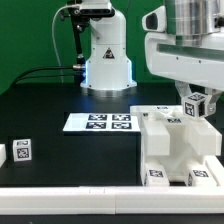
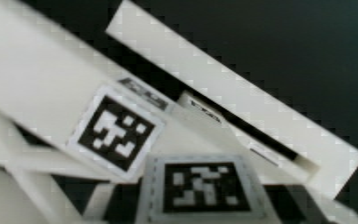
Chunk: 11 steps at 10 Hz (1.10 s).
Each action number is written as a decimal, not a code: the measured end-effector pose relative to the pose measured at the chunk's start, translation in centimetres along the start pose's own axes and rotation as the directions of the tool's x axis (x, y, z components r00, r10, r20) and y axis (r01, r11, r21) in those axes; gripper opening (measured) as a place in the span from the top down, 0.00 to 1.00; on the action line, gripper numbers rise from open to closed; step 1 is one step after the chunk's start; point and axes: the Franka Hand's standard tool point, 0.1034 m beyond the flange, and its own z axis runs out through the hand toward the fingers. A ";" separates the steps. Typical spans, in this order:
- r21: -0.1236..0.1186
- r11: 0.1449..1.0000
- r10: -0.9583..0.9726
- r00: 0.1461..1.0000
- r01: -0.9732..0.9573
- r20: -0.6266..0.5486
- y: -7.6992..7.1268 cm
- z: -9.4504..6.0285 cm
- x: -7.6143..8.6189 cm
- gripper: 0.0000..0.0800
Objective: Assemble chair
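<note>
Chair sub-assy [image 1: 172,150] is sitting at front of the black surface [image 1: 60,100], exterior view's right, w/ a loose tagged block [image 1: 22,151] lying toward that view's left. Marker board [image 1: 100,122] is lying mid-surface. Further back, end effector [image 1: 191,96] is gripping a tagged piece [image 1: 197,104] at the top of the chair.

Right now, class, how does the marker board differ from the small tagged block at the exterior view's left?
The marker board is thin and lies flat; the block is chunky and stands up. The board shows several tags, the block one. The board lies mid-table, the block near the exterior view's left edge. Both are white, carry black-and-white tags and rest on the black table.
</note>
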 end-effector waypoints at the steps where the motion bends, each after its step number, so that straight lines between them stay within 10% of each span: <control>1: 0.000 1.000 -0.001 1.000 0.001 0.000 0.0 0.0 0.0 0.67; 4: -0.005 0.990 -0.141 0.990 0.141 -0.004 0.0 -0.2 0.2 0.23; 11: -0.021 0.711 -0.703 0.711 0.703 0.002 0.1 -0.4 0.6 0.19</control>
